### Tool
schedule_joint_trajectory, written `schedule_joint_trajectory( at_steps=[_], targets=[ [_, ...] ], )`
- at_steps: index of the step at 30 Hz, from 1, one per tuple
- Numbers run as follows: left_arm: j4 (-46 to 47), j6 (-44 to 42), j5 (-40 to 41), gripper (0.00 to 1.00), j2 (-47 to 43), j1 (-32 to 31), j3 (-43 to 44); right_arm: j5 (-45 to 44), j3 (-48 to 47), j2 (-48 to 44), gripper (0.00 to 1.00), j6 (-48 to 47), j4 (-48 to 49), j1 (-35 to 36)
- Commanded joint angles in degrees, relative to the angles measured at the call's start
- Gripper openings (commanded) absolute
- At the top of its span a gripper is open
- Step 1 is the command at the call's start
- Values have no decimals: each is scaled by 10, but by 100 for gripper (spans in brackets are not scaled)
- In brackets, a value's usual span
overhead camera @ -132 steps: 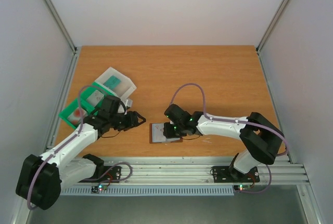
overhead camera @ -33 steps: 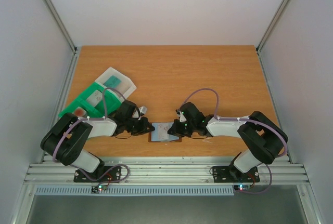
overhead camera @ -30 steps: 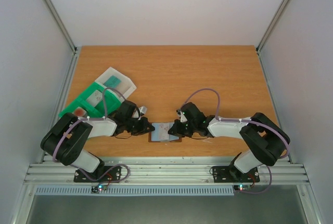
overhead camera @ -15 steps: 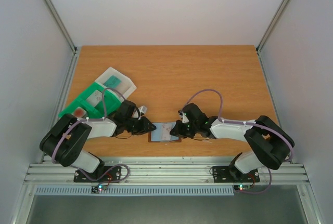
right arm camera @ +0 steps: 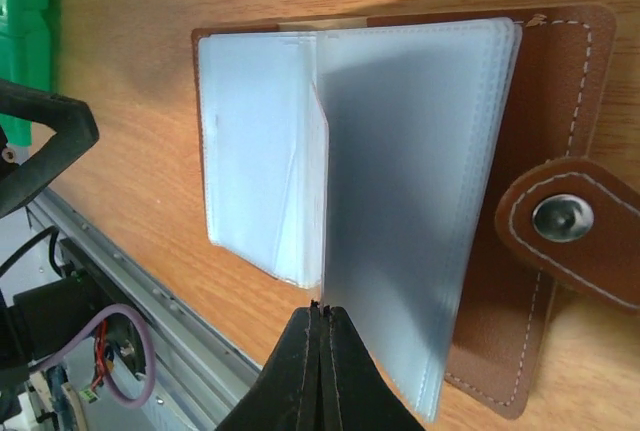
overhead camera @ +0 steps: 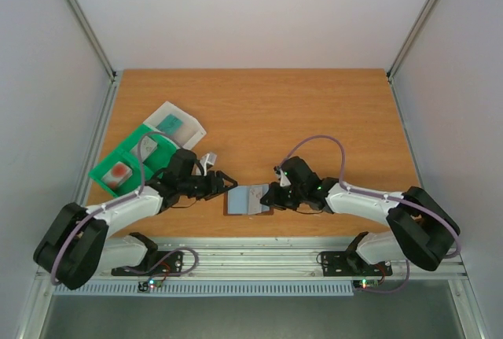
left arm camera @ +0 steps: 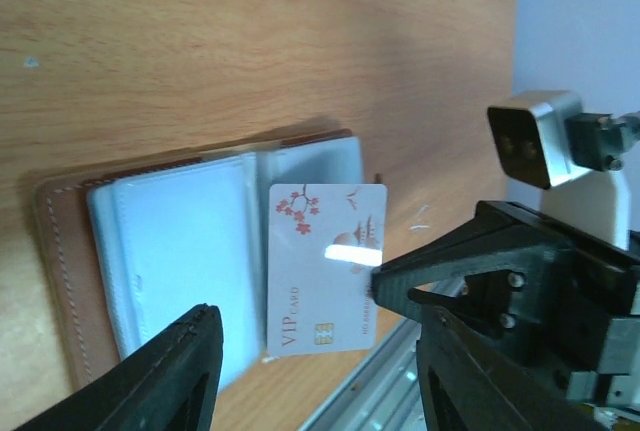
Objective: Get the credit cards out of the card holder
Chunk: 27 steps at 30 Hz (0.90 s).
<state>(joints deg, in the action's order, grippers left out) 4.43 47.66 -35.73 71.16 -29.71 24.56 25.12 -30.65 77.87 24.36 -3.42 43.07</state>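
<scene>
A brown card holder point(overhead camera: 238, 202) lies open near the middle of the tabletop's point(overhead camera: 259, 111) near edge. Its spread length runs along that edge and its fold runs front to back. The right gripper point(right arm camera: 322, 313) is pinched tight on the long edge of a white card point(left arm camera: 325, 251) above the pale sleeves, with the card's length parallel to the fold. The left gripper point(overhead camera: 223, 183) sits just beside the holder's left side, jaws spread and holding nothing.

1 card holder point(overhead camera: 238, 201); 2 white cards, 1 red card point(overhead camera: 118, 172), 1 teal card point(overhead camera: 168, 123); 1 green tray point(overhead camera: 106, 167); 1 clear box point(overhead camera: 189, 133)
</scene>
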Motion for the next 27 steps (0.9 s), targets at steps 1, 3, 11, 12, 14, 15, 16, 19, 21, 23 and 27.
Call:
schedule_joint_trajectory(
  at_steps=[1,3,11,12,14,15,16,19,21,23,27],
  targets=[
    [-9,22,-2,55,-49,-3,-3,-1,2,-34,1,10,-19,-2],
    [-9,34,-2,57,-71,-3,-5,2,2,-51,1,15,-21,-2],
    [44,105,-5,59,-143,-3,-45,17,12,-105,1,54,9,-2],
    [58,116,-8,59,-151,-3,-53,21,12,-111,1,61,19,-1],
    [80,149,-11,60,-167,-3,-64,23,11,-119,1,75,32,-1],
    [89,157,-11,60,-175,-3,-68,26,10,-124,1,85,41,-1],
    [99,170,-10,60,-181,-3,-74,29,10,-129,1,93,57,-1],
    [136,203,-10,60,-197,-2,-90,33,10,-143,1,118,84,-1],
    [155,217,-9,60,-204,-3,-99,33,8,-152,1,132,94,-1],
    [171,231,-7,60,-207,-3,-107,31,3,-158,1,141,100,-1],
    [226,259,-16,58,-204,-3,-119,25,-6,-160,1,162,124,0]
  ],
)
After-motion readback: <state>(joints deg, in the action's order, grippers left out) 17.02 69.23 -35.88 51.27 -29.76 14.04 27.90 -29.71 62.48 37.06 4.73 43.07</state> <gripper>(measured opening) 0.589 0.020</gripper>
